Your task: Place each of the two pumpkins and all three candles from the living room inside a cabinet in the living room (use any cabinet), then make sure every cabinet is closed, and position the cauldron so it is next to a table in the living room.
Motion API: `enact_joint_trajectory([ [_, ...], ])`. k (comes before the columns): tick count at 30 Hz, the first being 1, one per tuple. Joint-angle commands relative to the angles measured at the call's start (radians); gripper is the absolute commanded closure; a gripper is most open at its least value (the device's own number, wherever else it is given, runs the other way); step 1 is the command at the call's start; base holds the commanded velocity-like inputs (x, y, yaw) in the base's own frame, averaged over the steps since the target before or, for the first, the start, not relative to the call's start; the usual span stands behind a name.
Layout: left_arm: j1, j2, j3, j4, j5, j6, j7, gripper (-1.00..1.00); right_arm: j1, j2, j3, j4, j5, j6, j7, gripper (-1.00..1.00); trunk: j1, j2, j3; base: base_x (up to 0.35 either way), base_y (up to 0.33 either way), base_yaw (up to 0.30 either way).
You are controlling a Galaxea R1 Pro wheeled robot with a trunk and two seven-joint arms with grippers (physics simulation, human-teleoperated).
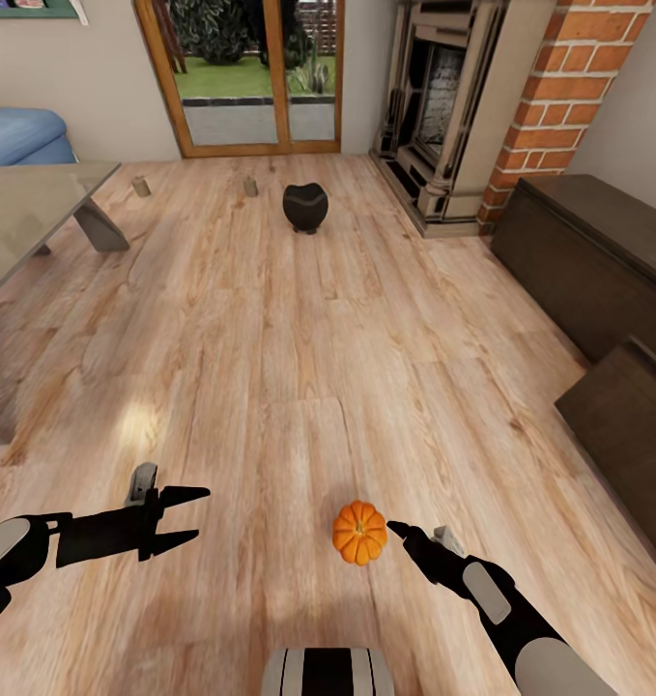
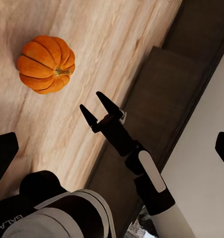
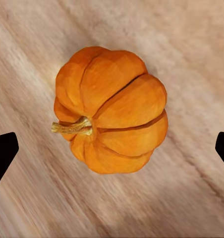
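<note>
Nearest to our head camera, our own grey-and-black trunk point(image 1: 328, 672) sat at the bottom edge, and just beyond it a small orange pumpkin point(image 1: 359, 532) lay on the wooden floor point(image 1: 299, 367). Our right gripper point(image 1: 397, 529) pointed at that pumpkin from its right side, the dark fingertip very close to the rind; from the head view we could not tell whether it touched. Our right wrist view looked straight onto the pumpkin point(image 3: 112, 130), stem tipped sideways, with our two fingertips point(image 3: 3, 153) spread wide at either side and well clear of it, so those jaws were open and held nothing. Our left gripper point(image 1: 197, 514) hovered over bare floor well to the pumpkin's left, its two fingers parted and empty. From our left wrist view we saw the pumpkin point(image 2: 46, 64) on the planks and the right gripper point(image 2: 97, 110) beside it, prongs apart.

Farther off, the black cauldron point(image 1: 305, 206) stood on the floor before the glass door point(image 1: 260, 72). Two candles point(image 1: 141, 187) stood left of it, the second one point(image 1: 250, 186) nearer the cauldron. We had the dark cabinet point(image 1: 588, 256) along the right wall, with its nearer front open, and a table point(image 1: 33, 208) at the left.
</note>
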State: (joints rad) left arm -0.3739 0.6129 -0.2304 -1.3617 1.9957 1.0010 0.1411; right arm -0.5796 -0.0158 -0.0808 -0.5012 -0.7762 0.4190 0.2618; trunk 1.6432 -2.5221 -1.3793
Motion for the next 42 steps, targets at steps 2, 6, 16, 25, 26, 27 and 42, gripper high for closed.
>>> enact_joint_trajectory([
  [2, -0.001, 0.001, -0.001, 0.0, 0.011, 0.001, 0.009, -1.0, 0.0, 0.0, -0.005, 0.0, -0.003, 0.007, 0.002, -1.0, 0.0, 0.0, -0.001, 0.058, 0.0, 0.0],
  [6, 0.0, 0.0, -0.001, 0.001, 0.011, 0.001, 0.009, -1.0, 0.0, 0.0, -0.005, 0.0, -0.003, 0.007, 0.002, -1.0, 0.0, 0.0, -0.001, 0.017, 0.046, 0.0],
  [16, 0.0, 0.0, -0.001, 0.0, 0.011, 0.0, 0.009, -1.0, 0.0, 0.0, -0.005, 0.0, -0.003, 0.007, 0.002, -1.0, 0.0, 0.0, -0.001, 0.008, 0.075, 0.0],
  [25, 0.0, 0.001, -0.001, 0.001, 0.01, 0.001, 0.009, -1.0, 0.0, 0.0, -0.005, 0.0, -0.003, 0.007, 0.002, -1.0, 0.0, 0.0, -0.001, 0.047, 0.038, 0.0],
  [26, 0.0, 0.001, -0.001, 0.001, 0.01, 0.001, 0.009, -1.0, 0.0, 0.0, -0.005, 0.0, -0.003, 0.007, 0.002, -1.0, 0.0, 0.0, -0.001, 0.065, 0.028, 0.0],
  [27, 0.0, 0.001, -0.001, 0.0, 0.01, 0.001, 0.009, -1.0, 0.0, 0.0, -0.005, 0.0, -0.003, 0.007, 0.002, -1.0, 0.0, 0.0, -0.001, 0.093, 0.045, 0.0],
  [42, 0.0, 0.0, -0.001, 0.0, 0.01, 0.0, 0.009, -1.0, 0.0, 0.0, -0.005, 0.0, -0.002, 0.006, 0.002, -1.0, 0.002, -0.001, -0.016, 0.01, 0.005, 0.0],
])
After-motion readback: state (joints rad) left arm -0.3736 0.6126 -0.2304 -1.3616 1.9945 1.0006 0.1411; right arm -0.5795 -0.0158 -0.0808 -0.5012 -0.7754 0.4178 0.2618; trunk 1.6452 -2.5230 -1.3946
